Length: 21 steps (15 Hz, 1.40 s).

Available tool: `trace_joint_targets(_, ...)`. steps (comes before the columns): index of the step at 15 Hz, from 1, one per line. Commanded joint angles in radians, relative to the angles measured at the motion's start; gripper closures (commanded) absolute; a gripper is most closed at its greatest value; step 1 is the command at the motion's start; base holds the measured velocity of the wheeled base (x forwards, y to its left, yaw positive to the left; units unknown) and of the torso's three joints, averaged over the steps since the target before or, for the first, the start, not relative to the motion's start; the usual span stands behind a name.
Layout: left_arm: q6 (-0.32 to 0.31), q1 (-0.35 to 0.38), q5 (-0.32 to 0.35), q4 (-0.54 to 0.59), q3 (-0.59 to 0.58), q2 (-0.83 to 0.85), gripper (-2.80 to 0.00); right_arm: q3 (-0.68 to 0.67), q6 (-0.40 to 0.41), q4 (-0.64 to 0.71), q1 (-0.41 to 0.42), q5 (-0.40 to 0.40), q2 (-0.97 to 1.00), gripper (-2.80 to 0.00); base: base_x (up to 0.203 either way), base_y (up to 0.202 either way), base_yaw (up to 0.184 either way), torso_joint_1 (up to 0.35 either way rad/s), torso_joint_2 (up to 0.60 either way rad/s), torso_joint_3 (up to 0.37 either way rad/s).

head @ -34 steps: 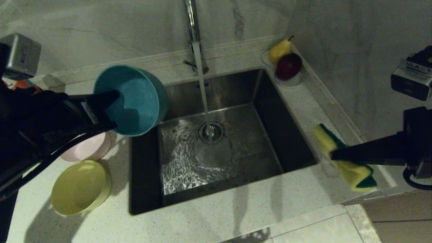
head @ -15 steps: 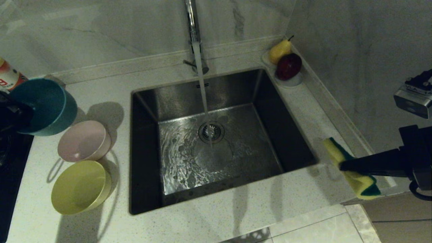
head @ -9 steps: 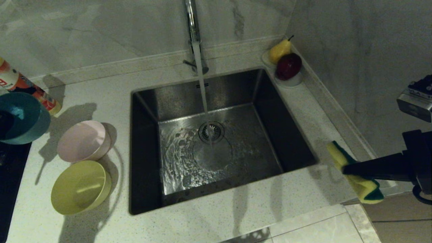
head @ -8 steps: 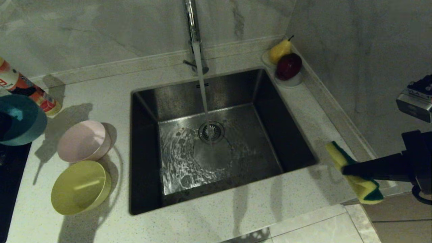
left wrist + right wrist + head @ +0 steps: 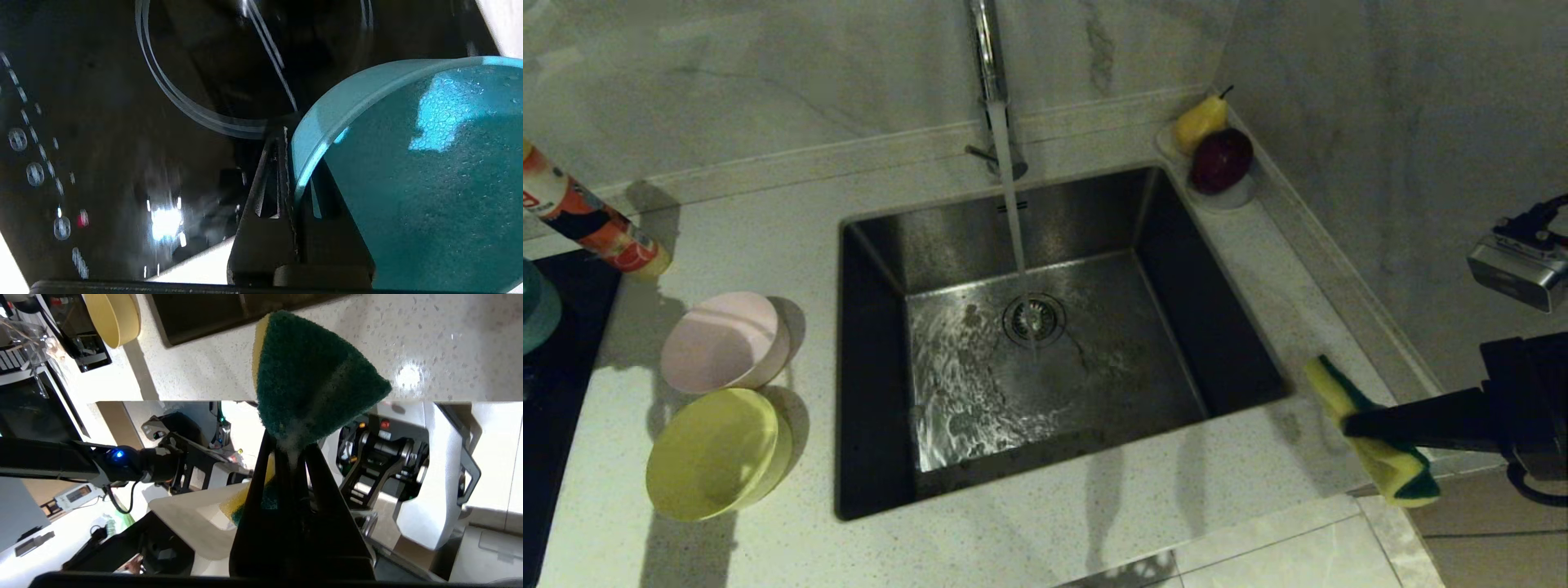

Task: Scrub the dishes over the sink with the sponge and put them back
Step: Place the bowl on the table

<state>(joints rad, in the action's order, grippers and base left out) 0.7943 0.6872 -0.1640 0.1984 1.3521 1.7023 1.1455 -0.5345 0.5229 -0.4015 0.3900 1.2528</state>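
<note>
The light blue bowl [image 5: 408, 183] hangs tilted above a black cooktop, with my left gripper [image 5: 288, 163] shut on its rim. Only a sliver of that bowl [image 5: 535, 314] shows at the far left edge of the head view. The pink bowl [image 5: 723, 341] and the yellow bowl [image 5: 715, 453] sit on the counter left of the sink [image 5: 1078, 216], both upright. At the sink's right, above the counter edge, my right gripper [image 5: 1349, 425] is shut on the green and yellow sponge [image 5: 1388, 465]. The sponge [image 5: 314, 384] fans out past my right gripper [image 5: 288, 445].
Water runs from the faucet [image 5: 988, 49] onto the drain [image 5: 1034, 318]. A white fruit dish [image 5: 1232, 198] with a pear and an apple stands at the back right corner. A red and white bottle [image 5: 588, 224] stands at the far left, by the cooktop [image 5: 564, 425].
My left arm has carried the blue bowl from the sink's left edge out over the cooktop, nearly leaving the head view. The right gripper with the sponge has drifted slightly right and down.
</note>
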Motion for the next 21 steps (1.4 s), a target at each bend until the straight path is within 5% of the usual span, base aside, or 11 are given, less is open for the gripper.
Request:
trace_joint_targets(1, 0.008, 0.034, 0.03, 0.003, 0.031, 0.055, 0.0, -0.016, -0.001, -0.012, 0.0, 0.003, -0.001, 0.0, 0.0, 0.0, 0.0, 0.0, 0.0, 0.0)
trace_joint_targets(5, 0.035, 0.081, 0.046, 0.004, 0.058, 0.126, 0.0, -0.007, -0.001, -0.012, 0.0, 0.018, 0.0, 0.0, 0.0, 0.0, 0.0, 0.0, 0.0, 0.0)
trace_joint_targets(16, 0.039, 0.176, 0.246, 0.023, 0.122, 0.233, 0.0, -0.016, -0.001, -0.012, 0.001, 0.035, -0.006, 0.0, 0.0, 0.0, 0.0, 0.0, 0.0, 0.0)
trace_joint_targets(21, 0.086, 0.177, 0.301, 0.16, 0.306, 0.313, 0.0, -0.026, 0.001, -0.015, 0.004, 0.033, -0.007, 0.0, 0.0, 0.0, 0.0, 0.0, 0.0, 0.0)
